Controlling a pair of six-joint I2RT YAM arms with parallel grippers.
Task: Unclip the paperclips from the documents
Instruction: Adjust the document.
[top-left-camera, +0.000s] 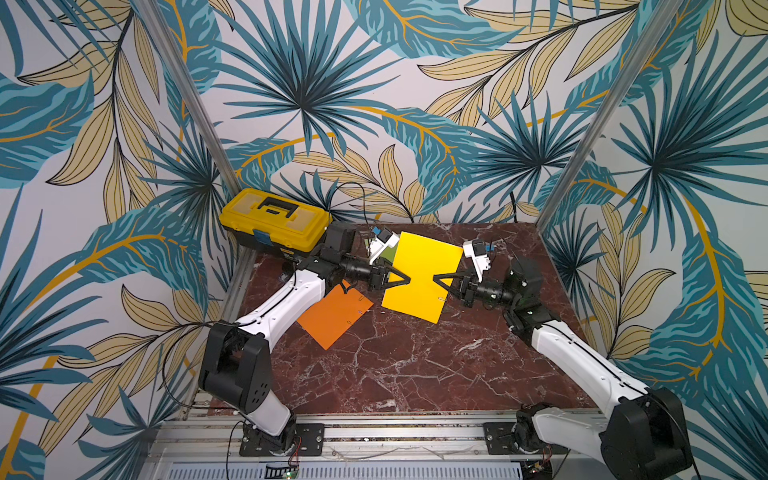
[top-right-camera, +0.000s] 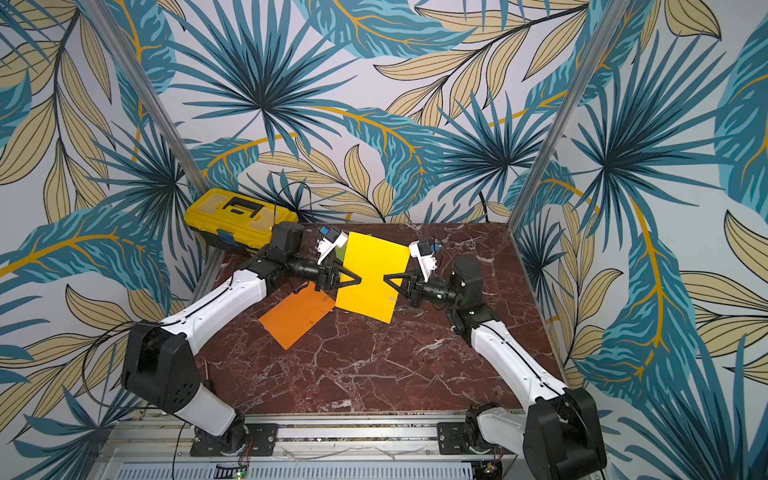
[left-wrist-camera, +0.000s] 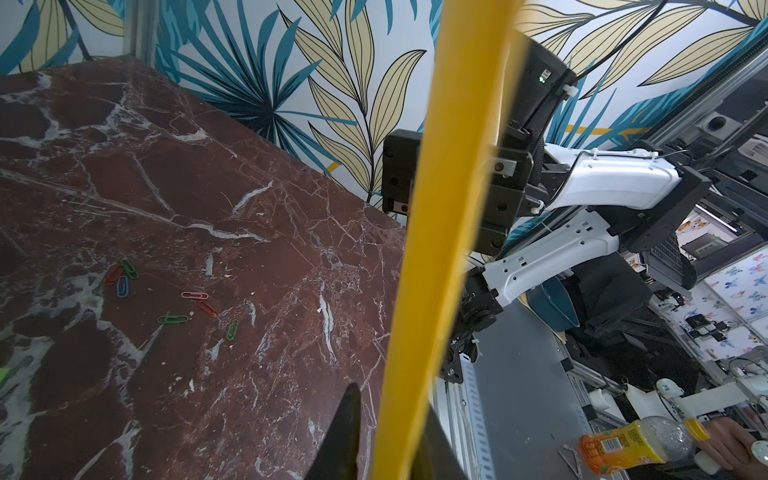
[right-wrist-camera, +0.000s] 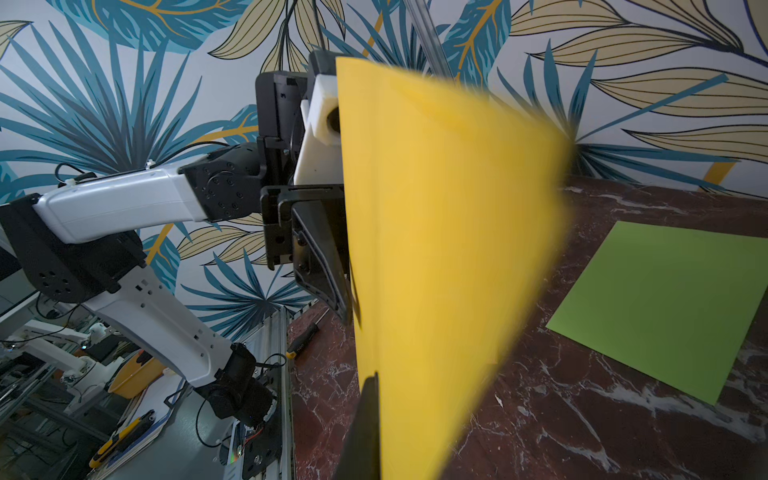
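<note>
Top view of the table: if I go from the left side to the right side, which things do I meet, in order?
In a top view: yellow toolbox → orange sheet → left pincer → yellow sheet, held up between the two pincers → right pincer.

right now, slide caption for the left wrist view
yellow sheet edge-on between the fingers of the left gripper, loose paperclips on the marble
</note>
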